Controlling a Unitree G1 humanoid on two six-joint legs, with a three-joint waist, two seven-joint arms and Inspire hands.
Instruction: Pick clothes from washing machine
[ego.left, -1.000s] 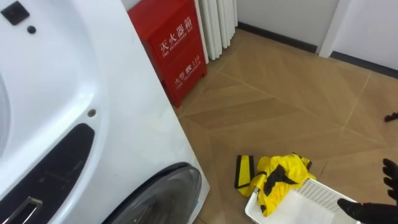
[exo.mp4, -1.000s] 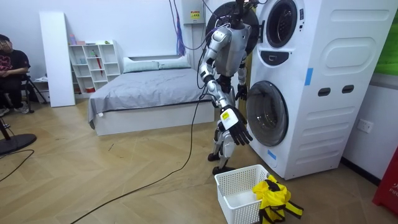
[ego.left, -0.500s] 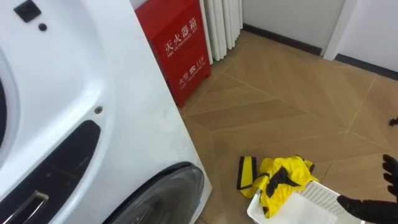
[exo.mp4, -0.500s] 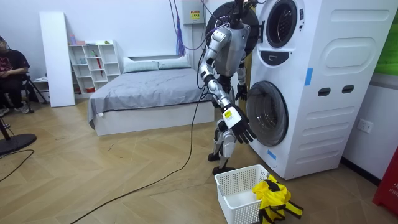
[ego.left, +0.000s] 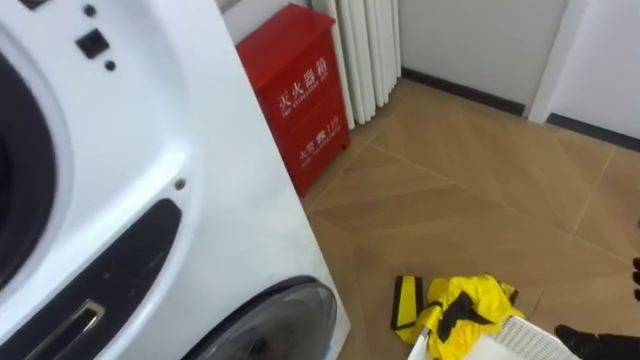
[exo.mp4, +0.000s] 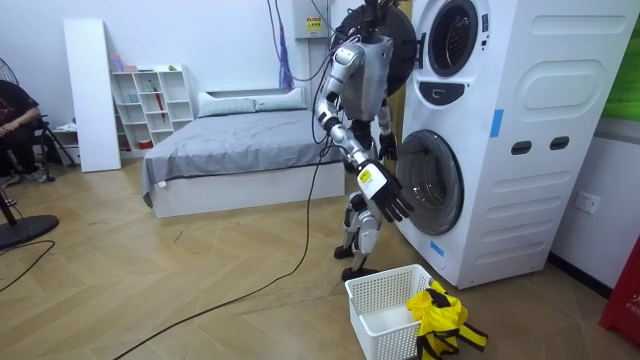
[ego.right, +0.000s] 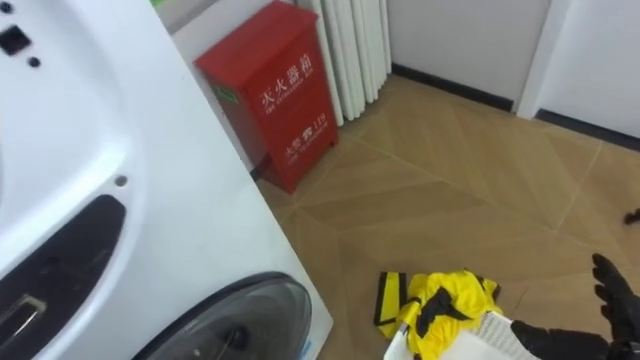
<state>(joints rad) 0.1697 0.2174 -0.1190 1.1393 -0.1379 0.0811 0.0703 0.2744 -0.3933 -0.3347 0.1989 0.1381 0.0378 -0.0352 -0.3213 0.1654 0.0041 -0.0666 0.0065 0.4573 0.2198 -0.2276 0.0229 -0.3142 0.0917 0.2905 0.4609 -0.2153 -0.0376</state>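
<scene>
Yellow clothes hang over the edge of the white basket on the floor. The right hand has lifted away, fingers spread and empty. I think it is ready to reach for the washing machine again.

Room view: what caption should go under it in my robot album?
Robot stands at the washing machine, right hand open by its round door, yellow garment draped over the white basket.
</scene>
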